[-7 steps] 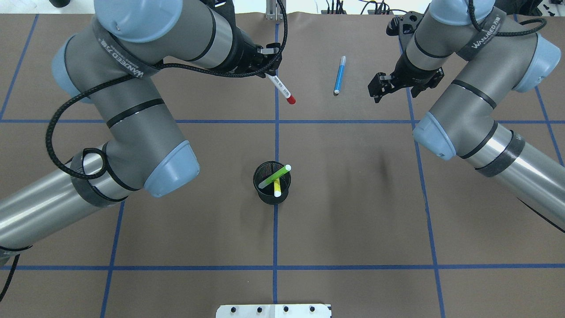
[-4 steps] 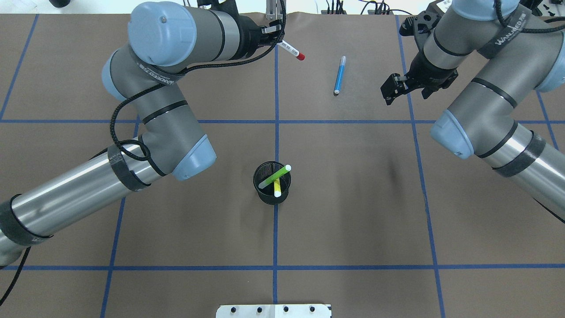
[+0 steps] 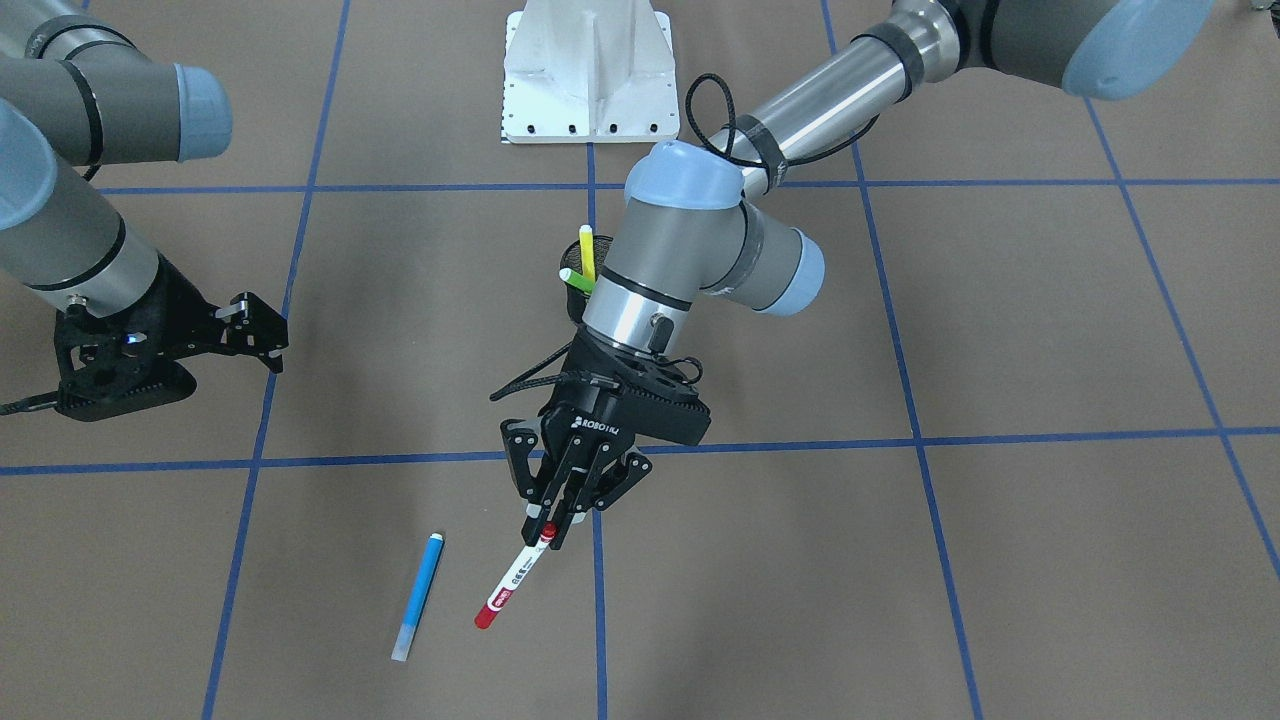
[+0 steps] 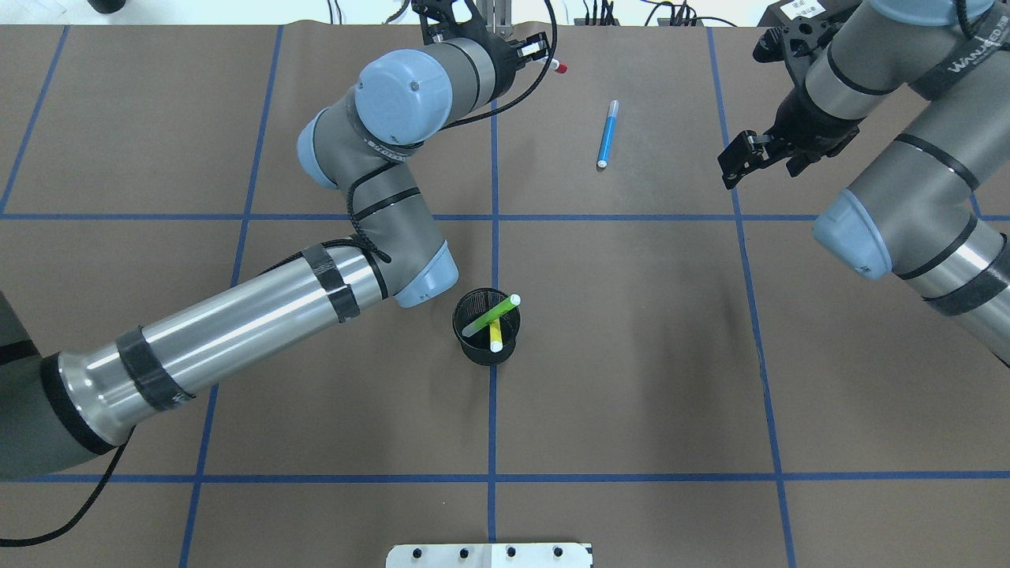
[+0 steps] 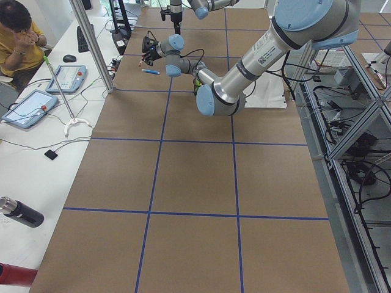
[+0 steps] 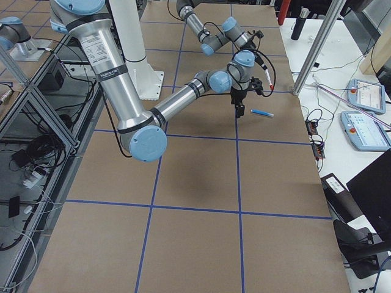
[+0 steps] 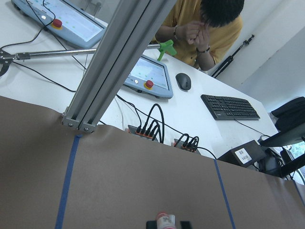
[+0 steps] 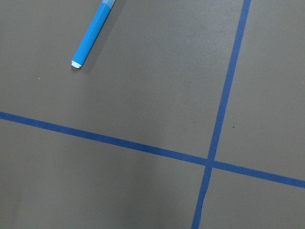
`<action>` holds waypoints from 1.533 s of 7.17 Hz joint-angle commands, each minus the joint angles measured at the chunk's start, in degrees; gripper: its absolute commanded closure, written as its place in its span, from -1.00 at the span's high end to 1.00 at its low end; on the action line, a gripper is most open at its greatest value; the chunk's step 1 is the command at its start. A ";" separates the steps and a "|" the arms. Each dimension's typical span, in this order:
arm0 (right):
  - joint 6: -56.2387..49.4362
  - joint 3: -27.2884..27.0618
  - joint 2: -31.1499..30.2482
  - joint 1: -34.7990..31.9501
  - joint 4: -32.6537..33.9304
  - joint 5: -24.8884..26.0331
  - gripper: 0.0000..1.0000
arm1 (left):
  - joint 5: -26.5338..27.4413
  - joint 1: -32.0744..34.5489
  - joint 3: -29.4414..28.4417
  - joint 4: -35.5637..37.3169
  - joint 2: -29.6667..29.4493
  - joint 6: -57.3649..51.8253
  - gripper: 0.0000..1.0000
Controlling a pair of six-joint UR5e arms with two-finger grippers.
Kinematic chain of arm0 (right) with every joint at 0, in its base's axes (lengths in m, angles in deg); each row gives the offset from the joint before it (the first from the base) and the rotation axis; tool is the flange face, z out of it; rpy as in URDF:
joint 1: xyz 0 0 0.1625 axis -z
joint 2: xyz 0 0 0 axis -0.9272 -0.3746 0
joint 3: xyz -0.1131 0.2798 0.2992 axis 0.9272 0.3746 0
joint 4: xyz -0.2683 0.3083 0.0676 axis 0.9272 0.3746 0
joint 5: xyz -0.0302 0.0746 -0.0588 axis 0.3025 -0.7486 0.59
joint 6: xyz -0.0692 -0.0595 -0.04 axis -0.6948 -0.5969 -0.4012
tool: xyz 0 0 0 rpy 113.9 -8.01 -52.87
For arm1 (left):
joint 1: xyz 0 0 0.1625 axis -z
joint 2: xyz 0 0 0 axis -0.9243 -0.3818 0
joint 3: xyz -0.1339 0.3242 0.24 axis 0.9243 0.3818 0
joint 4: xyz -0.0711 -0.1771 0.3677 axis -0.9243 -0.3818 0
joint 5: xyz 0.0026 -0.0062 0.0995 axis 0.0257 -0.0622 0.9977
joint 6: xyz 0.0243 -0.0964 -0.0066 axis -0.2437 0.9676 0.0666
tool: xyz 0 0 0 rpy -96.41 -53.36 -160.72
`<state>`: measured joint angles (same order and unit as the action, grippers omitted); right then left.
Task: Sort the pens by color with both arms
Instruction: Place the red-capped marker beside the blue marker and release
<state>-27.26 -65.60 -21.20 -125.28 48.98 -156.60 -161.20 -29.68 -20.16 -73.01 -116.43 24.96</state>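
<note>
The left claw (image 3: 552, 525) is pressed together on the plain end of the white pen with red cap (image 3: 511, 583). The pen points out from the fingertips in a slant, with the red cap at its far, lower end. The cap hangs in the air above the tabletop (image 4: 631, 355). In the left wrist view only the red cap and part of the white barrel show, at the bottom edge, between the two dark fingertips. This claw is at the far side of the tabletop from the robot, near the middle blue tape line (image 4: 492, 197).

The right claw (image 3: 262, 328) is spread and holds nothing. It hangs over the tabletop, well apart from the left claw. Its own fingers do not show in the right wrist view.

The blue pen (image 3: 418, 597) lies flat on the tabletop between the two claws, lower than the red-capped pen and not touching it.

The black mesh cup (image 4: 473, 353) stands upright on the middle tape line, nearer to the robot. The light green pen (image 4: 493, 314) and the yellow pen (image 4: 495, 338) stand in it, both leaning on the rim and crossing each other.

A person sits behind the far edge of the tabletop.
</note>
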 commanded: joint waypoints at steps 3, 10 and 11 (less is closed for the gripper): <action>-1.77 -1.70 -2.69 -0.99 0.00 -1.34 0.99 | 7.13 -3.68 -21.15 -5.37 -10.26 0.02 -1.00; -1.68 -1.61 -2.51 -0.99 0.00 -1.08 0.99 | 6.98 -4.65 -23.05 -5.82 -11.51 0.02 0.24; -1.60 -1.61 -2.43 -0.90 0.00 -1.08 0.99 | 6.98 -4.92 -22.96 -5.82 -11.51 0.02 0.36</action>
<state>-28.93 -67.20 -23.68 -126.26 48.98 -157.68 -154.25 -34.31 -43.18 -78.83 -127.98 24.99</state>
